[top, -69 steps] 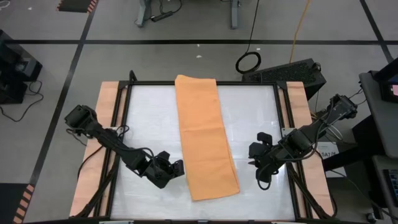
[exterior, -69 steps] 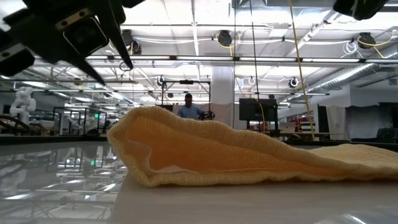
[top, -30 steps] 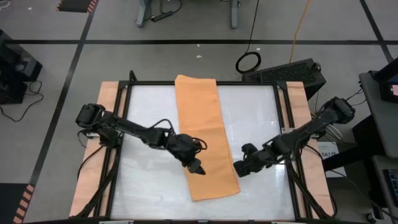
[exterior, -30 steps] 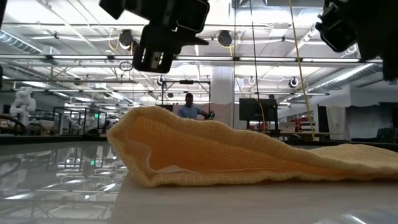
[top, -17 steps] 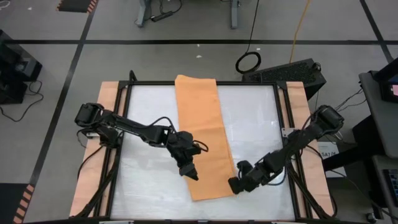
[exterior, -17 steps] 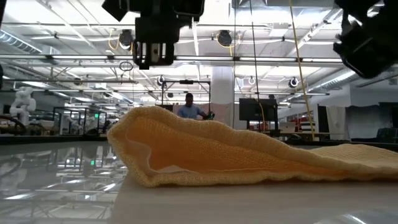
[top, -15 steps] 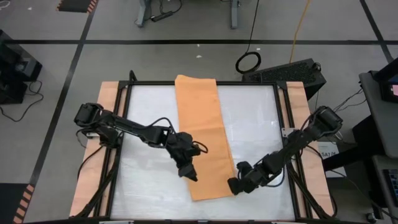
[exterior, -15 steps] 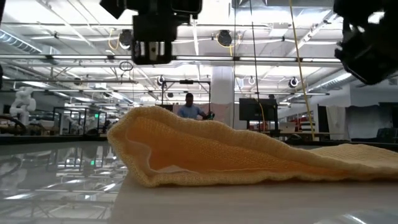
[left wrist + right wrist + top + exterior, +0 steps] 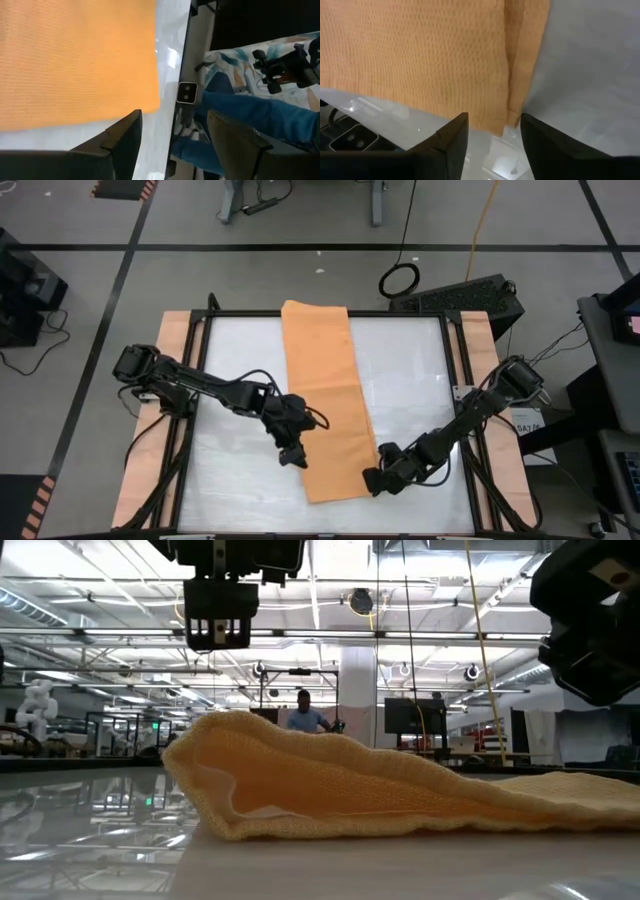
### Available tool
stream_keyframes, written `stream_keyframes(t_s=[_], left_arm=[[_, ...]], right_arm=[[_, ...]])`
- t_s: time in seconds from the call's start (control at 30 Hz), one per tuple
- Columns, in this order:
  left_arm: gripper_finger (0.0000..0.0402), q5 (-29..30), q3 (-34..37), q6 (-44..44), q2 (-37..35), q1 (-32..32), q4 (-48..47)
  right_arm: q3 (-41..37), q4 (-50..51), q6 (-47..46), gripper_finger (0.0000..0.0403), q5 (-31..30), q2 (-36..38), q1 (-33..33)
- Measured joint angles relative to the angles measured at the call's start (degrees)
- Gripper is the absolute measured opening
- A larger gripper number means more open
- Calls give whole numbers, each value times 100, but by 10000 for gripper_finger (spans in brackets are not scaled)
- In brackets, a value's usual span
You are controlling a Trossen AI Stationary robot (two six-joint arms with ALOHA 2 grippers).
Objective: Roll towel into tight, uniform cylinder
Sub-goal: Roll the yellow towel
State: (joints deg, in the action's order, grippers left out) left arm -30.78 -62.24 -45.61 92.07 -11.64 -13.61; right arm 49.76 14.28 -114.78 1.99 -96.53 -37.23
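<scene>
The left gripper (image 9: pixel 296 457), fingers spread and holding nothing, hangs just beside the left edge of the long orange-tan cloth towel (image 9: pixel 327 400), near its front end. That folded strip lies flat down the middle of the glossy white table (image 9: pixel 240 380), reaching from the far rim almost to the near one. At the towel's front right corner the right gripper (image 9: pixel 368 480) sits low, its dark fingers (image 9: pixel 451 140) parted and empty.

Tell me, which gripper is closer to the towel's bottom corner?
The right gripper, beside the towel's bottom right corner; the left gripper sits higher up its left edge.
</scene>
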Motion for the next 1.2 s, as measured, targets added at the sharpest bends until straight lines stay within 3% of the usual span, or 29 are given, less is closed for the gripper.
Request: stream_keyframes(t_s=[0.4, 0.83, 1.2], left_arm=[[230, 92, 0, -33, 0, 0, -258], [230, 115, 2, 5, 0, 0, -385], [230, 138, 4, 5, 0, -1, -387]], right_arm=[[0, 48, -144, 126, -18, 0, -35], [0, 68, -184, 132, -118, 4, -70], [0, 78, -269, 86, -167, -13, -66]])
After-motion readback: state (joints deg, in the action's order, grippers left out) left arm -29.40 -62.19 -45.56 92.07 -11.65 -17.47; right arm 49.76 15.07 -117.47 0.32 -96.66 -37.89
